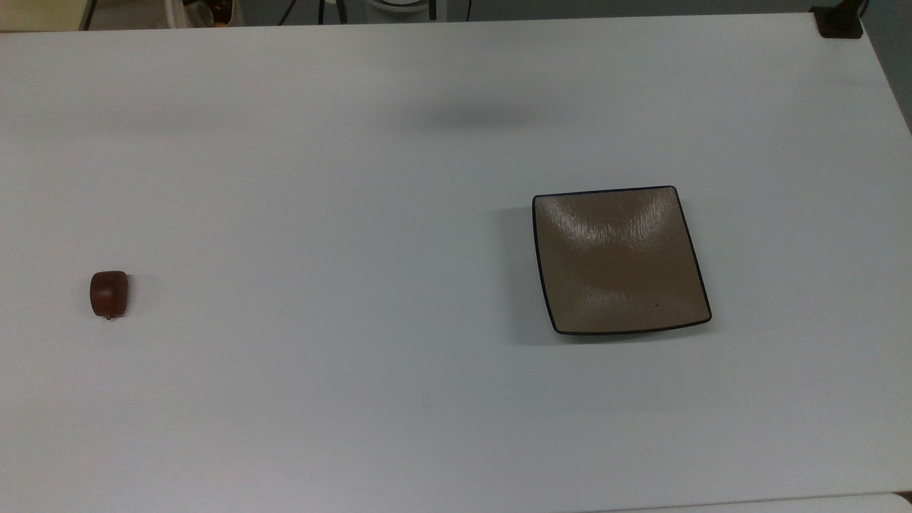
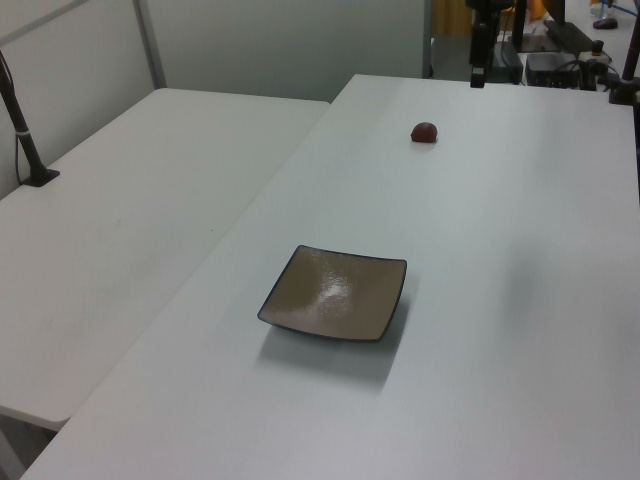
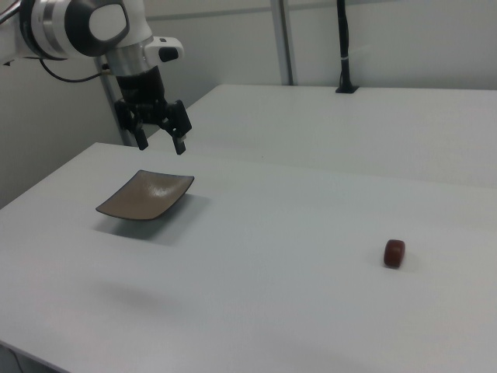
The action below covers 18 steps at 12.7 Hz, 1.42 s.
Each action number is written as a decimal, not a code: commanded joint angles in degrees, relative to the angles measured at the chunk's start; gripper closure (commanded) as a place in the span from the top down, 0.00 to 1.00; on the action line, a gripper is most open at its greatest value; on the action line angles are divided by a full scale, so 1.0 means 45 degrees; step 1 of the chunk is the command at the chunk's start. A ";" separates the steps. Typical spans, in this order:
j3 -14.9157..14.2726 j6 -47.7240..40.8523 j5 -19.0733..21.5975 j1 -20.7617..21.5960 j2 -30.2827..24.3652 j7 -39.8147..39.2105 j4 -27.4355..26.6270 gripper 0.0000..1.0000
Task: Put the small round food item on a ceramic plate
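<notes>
A small, glossy, dark reddish-brown rounded food item [image 1: 109, 293] lies on the white tabletop [image 1: 356, 356] near the top view's left edge, a tiny stem nub poking from its lower side there (the nub cannot be made out in the two side views). It appears again far back in the left view [image 2: 424, 132] and toward the right view's right [image 3: 394, 253], alone and touched by nothing.

The square tan-brown glazed ceramic plate with a thin dark rim [image 1: 541, 271] sits well apart from it, right of centre in the top view, its streaked surface bare and shining. It lies in the middle of the left view [image 2: 285, 280] and at the right view's left [image 3: 116, 203].

The black two-finger claw [image 3: 161, 141] of the white arm [image 3: 78, 27] hangs in the air above and behind the plate in the right view, its fingers spread apart and holding nothing. The arm is cut off at the right view's left edge.
</notes>
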 commanded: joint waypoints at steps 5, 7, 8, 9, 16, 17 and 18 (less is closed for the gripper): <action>-0.0290 -0.0086 -0.0008 0.0399 -0.0330 -0.0050 -0.0491 1.00; -0.0290 -0.0047 -0.0008 0.0399 -0.0330 -0.0050 -0.0510 1.00; -0.0309 -0.0047 -0.0008 0.0399 -0.0330 -0.0069 -0.0491 1.00; -0.0309 -0.0047 -0.0008 0.0341 -0.0330 -0.0185 -0.0471 1.00; -0.0309 0.0070 -0.0028 -0.0322 -0.0057 -0.0982 -0.0452 1.00; -0.0309 0.0090 0.0011 -0.0421 0.0079 -0.1432 -0.0355 1.00; -0.0290 0.0090 0.0031 -0.0673 0.0138 -0.1726 -0.0335 1.00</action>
